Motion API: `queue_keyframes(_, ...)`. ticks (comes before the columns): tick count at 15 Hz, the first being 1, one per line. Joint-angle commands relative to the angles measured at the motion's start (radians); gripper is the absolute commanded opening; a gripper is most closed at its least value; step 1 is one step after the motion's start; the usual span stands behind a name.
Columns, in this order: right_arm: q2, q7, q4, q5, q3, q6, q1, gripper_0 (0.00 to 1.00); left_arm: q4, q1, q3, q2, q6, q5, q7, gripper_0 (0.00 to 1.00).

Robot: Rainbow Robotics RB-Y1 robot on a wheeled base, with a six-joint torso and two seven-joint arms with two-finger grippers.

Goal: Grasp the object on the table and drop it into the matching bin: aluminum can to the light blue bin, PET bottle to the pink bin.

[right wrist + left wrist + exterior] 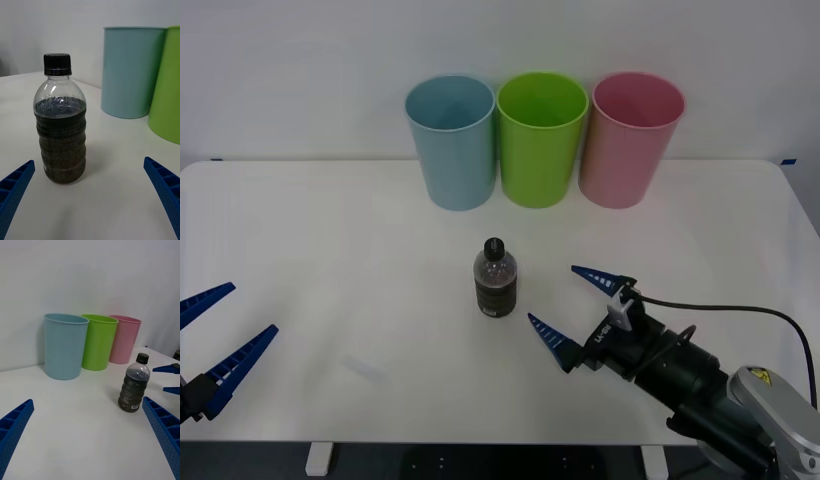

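A small PET bottle [496, 280] [60, 122] [134, 389] with dark brown liquid and a black cap stands upright in the middle of the white table [330, 250]. My right gripper [570, 310] is open just to the bottle's right, its blue fingers pointing at it with a short gap left. My left gripper [215, 330] is open at the table's front left, far from the bottle. At the back stand the light blue bin [451, 142] [64, 346] and the pink bin [631, 138] [124, 338].
A lime green bin [541, 137] [167, 86] [99, 341] stands between the blue and pink bins, all three touching in a row near the far edge. A black cable [740, 312] runs from the right wrist. White wall behind the table.
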Motion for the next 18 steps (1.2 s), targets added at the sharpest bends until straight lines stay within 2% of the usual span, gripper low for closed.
queue_keyframes(1,0.025,0.006,0.038,0.011,0.019,0.014,-0.039,1.0,0.0,0.0,0.0,0.0,0.0,0.0,0.0,1.0)
queue_keyframes(12,0.125,0.013,0.224,0.043,0.085,0.051,-0.194,1.0,0.0,0.0,0.0,0.0,0.0,0.0,0.0,1.0)
queue_keyframes(18,0.146,0.019,0.268,0.043,0.125,0.092,-0.246,1.0,0.0,0.0,0.0,0.0,0.0,0.0,0.0,1.0)
